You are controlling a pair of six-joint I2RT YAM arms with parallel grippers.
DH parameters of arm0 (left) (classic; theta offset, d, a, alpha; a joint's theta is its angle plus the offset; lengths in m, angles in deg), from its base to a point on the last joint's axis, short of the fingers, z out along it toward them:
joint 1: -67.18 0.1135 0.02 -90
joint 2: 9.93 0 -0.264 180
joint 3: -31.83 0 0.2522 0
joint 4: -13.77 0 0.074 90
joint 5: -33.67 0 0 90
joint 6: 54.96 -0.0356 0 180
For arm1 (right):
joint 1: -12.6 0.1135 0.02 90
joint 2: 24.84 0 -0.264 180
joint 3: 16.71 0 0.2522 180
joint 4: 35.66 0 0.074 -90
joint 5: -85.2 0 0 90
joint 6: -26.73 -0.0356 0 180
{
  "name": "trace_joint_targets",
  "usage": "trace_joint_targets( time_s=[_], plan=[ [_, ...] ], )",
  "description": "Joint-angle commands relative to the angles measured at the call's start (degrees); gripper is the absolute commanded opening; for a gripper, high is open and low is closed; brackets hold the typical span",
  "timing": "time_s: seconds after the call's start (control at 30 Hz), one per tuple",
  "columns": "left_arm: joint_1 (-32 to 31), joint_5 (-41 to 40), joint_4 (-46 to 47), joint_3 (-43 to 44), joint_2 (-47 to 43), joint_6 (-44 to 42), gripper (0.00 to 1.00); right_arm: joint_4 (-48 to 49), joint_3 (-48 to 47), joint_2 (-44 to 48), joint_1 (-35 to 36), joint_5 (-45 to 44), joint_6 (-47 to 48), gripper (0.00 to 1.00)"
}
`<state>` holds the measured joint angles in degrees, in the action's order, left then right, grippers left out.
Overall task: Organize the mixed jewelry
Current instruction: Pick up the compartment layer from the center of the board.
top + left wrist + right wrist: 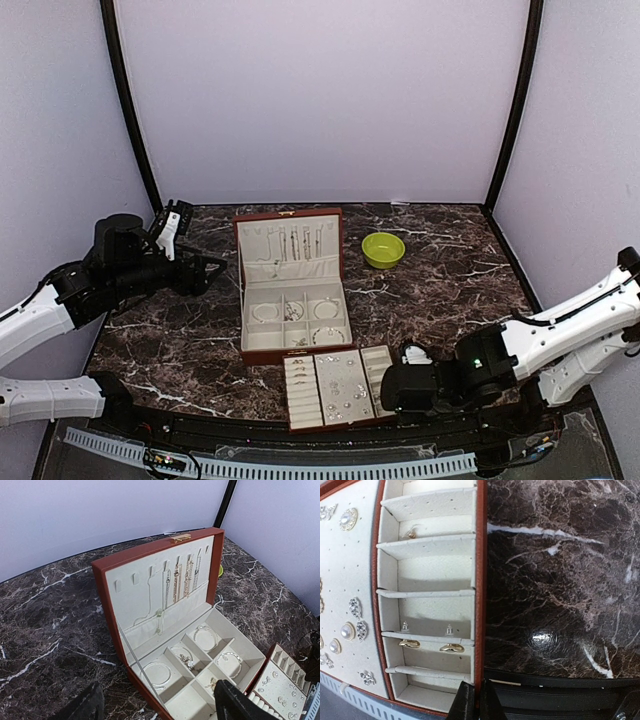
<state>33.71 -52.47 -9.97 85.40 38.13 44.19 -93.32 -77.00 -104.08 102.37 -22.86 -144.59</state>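
Currently: left gripper (pixel 157 696) spread wide, left of the box (pixel 150 550); right gripper (pixel 476 701) pressed together at the tray's (pixel 350 562) right edge. Jewelry (pixel 189 663) sits in box compartments, on lid hooks, on tray.

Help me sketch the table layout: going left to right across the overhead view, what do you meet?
Left end effector → open jewelry box → green bowl. Left out: the tray in front overlaps the box's span, and the right end effector overlaps the bowl's.
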Motion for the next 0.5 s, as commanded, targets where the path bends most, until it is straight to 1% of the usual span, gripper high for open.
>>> trace_joint_targets(
  time_s=[0.0,0.2,0.47],
  plan=[
    [0.4,0.4,0.3,-0.4,0.2,-0.6,0.78,1.3,0.0,2.9,0.0,-3.0,4.1,0.00],
    [0.4,0.4,0.2,-0.4,0.7,-0.7,0.78,1.0,-1.1,3.6,-0.1,-2.8,7.7,0.00],
    [0.5,0.4,0.2,-0.3,1.1,-0.7,0.78,-0.8,-3.1,5.0,-1.3,-3.0,7.5,0.00]
  ],
)
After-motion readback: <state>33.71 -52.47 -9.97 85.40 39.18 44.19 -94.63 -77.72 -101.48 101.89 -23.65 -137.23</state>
